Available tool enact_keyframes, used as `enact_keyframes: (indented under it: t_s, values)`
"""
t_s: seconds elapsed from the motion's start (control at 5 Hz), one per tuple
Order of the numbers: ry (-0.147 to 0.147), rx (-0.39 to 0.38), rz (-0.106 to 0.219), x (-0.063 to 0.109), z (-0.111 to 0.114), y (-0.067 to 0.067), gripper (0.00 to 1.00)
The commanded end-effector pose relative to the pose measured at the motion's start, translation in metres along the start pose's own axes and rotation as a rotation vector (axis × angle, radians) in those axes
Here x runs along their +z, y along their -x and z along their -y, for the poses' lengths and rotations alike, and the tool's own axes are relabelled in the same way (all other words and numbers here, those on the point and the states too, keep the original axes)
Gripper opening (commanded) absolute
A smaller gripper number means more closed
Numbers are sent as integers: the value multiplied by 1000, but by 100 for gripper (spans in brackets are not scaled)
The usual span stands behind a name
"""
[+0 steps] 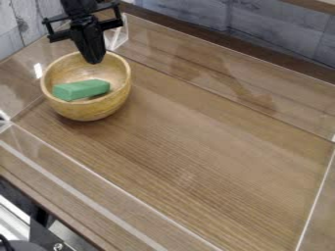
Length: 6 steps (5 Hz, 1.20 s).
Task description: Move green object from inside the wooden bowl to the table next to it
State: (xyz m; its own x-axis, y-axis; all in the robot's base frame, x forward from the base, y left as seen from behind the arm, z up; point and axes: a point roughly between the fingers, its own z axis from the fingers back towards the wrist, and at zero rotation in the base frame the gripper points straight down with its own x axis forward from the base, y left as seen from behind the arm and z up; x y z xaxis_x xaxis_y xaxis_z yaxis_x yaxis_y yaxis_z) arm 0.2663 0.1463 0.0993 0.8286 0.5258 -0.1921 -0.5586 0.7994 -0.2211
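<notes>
Hanging over the far rim of the wooden bowl point(88, 85), black gripper point(90, 56) pointed steeply down, fingers pressed together with nothing between them. Lay flat on the pale inside of the bowl toward its left side, the green object point(80, 90), clear of the fingertips. Stood near the far left corner of the table point(197, 147), beside the clear acrylic wall point(222, 74).

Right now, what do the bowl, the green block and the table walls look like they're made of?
Bowl: looks like wood, light tan, smooth paler inside, thick wall.
Green block: matte, rounded edges; could be sponge or foam, can't tell for sure.
Walls: clear plastic, likely acrylic; see-through with glare.
Table: brown wood grain, slight sheen; possibly laminate.
</notes>
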Motion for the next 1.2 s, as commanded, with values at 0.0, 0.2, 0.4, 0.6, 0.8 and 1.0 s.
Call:
enact_keyframes:
  t_s: [0.0, 0.2, 0.4, 0.6, 0.8, 1.0]
  values:
    - [-27, -28, 95, 19, 0, -5, 100]
    - [-54, -74, 89, 5, -2, -10, 100]
    - [-78, -107, 90, -10, -5, -15, 100]
    - [-101, -113, 99, -24, -19, -23, 100]
    - [-118, -116, 102, -32, -33, -31, 100]
    - [-129, -137, 98, -33, -32, -26, 100]
